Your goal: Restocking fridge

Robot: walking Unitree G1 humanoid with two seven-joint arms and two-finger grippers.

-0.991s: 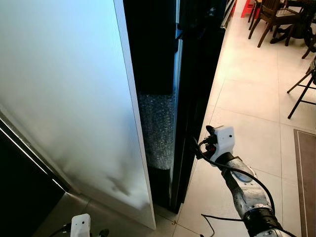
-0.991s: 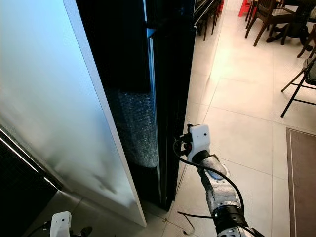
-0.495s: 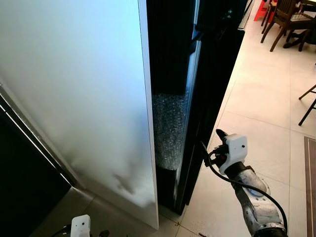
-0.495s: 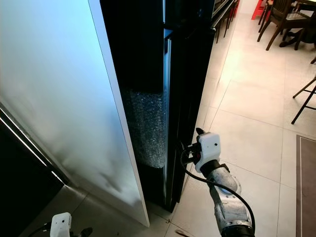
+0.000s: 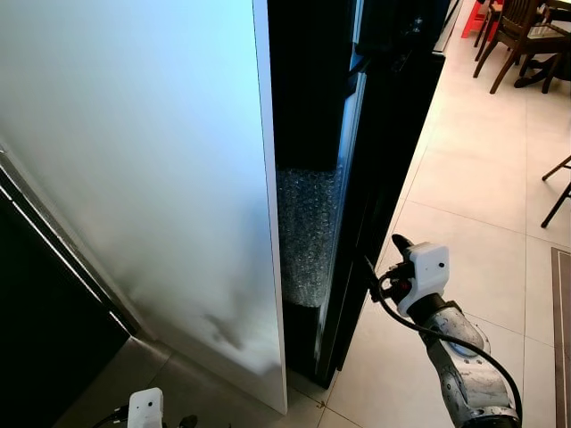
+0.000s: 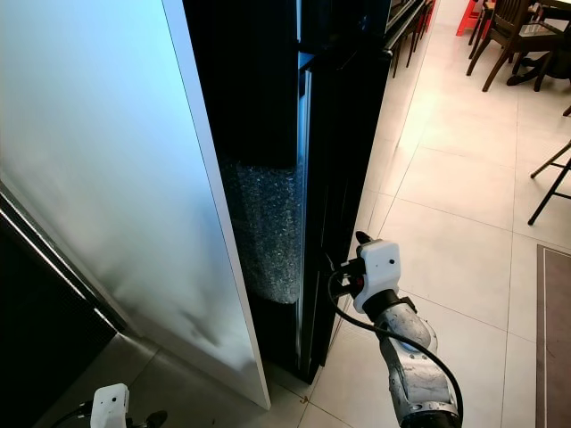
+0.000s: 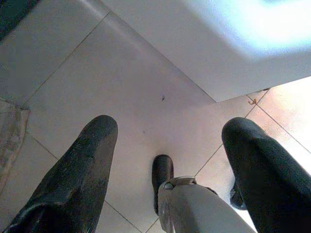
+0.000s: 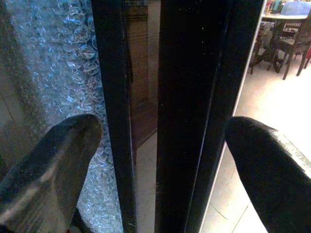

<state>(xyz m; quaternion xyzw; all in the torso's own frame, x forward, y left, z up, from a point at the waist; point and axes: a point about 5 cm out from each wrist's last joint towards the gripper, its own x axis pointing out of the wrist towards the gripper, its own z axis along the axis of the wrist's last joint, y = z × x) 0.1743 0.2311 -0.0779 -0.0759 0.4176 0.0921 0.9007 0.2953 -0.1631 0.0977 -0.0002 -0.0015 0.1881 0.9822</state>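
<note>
The black fridge (image 5: 393, 134) stands tall ahead, its dark door edge (image 8: 184, 111) facing me. A sheet of bubble wrap (image 5: 308, 232) shows in the narrow gap between the fridge and a white panel (image 5: 134, 160) on the left. My right gripper (image 8: 165, 145) is open at the lower part of the fridge. Its fingers (image 8: 53, 150) are spread wide on either side of the door edge. The right wrist unit (image 5: 426, 272) sits just right of that edge. My left gripper (image 7: 165, 141) hangs low, open over the floor tiles, with nothing between its fingers.
Light floor tiles (image 5: 464, 187) stretch to the right of the fridge. Wooden chairs (image 5: 513, 36) and a table stand at the far right. A dark mat (image 5: 562, 294) lies at the right edge. A dark cabinet (image 5: 36, 312) sits low on the left.
The camera has swung, so the fridge and panel sit further right in the picture than a second ago. My right gripper has stayed by the door edge.
</note>
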